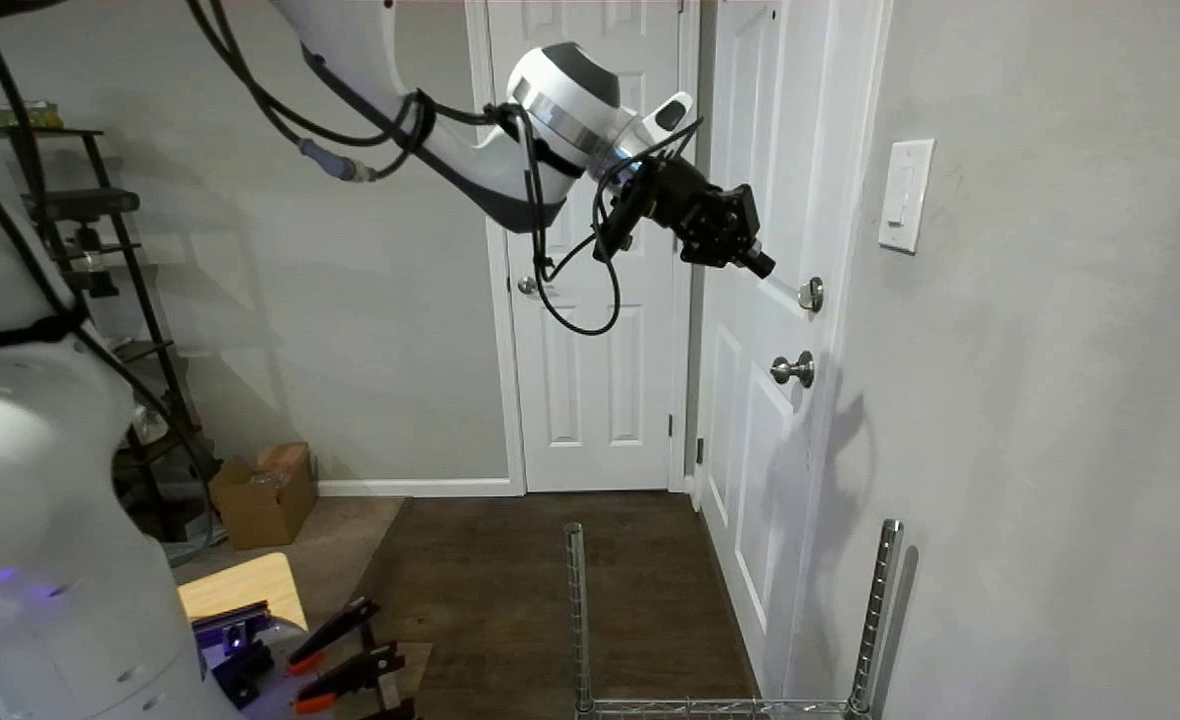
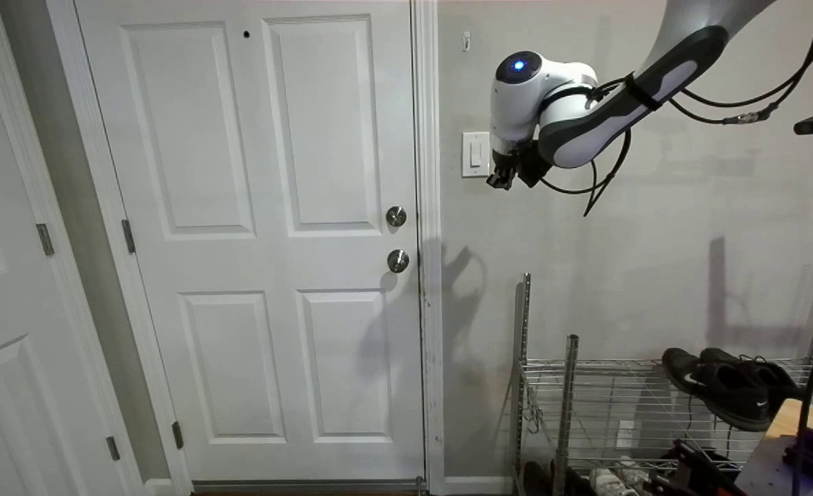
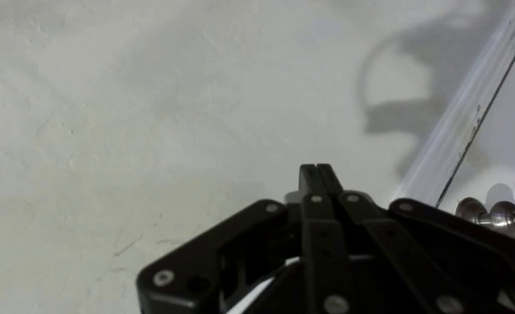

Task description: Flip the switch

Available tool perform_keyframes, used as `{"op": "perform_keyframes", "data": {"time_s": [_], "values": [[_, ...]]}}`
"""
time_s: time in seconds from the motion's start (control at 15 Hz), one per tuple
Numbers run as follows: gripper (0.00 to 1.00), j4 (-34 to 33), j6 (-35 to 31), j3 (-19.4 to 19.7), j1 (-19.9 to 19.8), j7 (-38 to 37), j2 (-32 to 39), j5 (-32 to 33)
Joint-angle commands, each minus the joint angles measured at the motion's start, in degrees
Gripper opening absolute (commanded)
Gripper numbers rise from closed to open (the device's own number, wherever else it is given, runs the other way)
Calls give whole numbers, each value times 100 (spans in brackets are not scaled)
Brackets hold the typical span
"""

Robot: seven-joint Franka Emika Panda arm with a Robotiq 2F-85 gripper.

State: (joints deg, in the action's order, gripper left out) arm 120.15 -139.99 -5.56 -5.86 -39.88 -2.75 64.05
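The switch (image 1: pixel 907 196) is a small white upright plate on the grey wall, right of the door frame. It also shows in an exterior view (image 2: pixel 475 155) just left of the gripper. My black gripper (image 1: pixel 762 264) is shut with nothing between its fingertips. In an exterior view (image 2: pixel 499 180) its tips appear beside the plate's lower right corner. A gap separates them from the wall and switch. In the wrist view the closed fingertips (image 3: pixel 316 165) touch each other and point at bare wall. White slivers show between the gripper links there; I cannot tell whether they are the plate.
A white door (image 2: pixel 324 269) with a metal knob (image 2: pixel 398 261) and a round lock (image 2: pixel 396 216) is left of the switch. A wire rack (image 2: pixel 567 406) with upright posts and black shoes (image 2: pixel 730 386) stands below along the wall.
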Motion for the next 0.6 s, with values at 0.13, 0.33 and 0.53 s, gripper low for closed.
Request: {"op": "perform_keyframes", "data": {"time_s": [0.13,0.33,0.53], "values": [[3,-945,547,194,430,-23,656,370],[3,-1371,751,262,564,78,917,351],[3,-1770,821,343,631,219,1173,283]]}}
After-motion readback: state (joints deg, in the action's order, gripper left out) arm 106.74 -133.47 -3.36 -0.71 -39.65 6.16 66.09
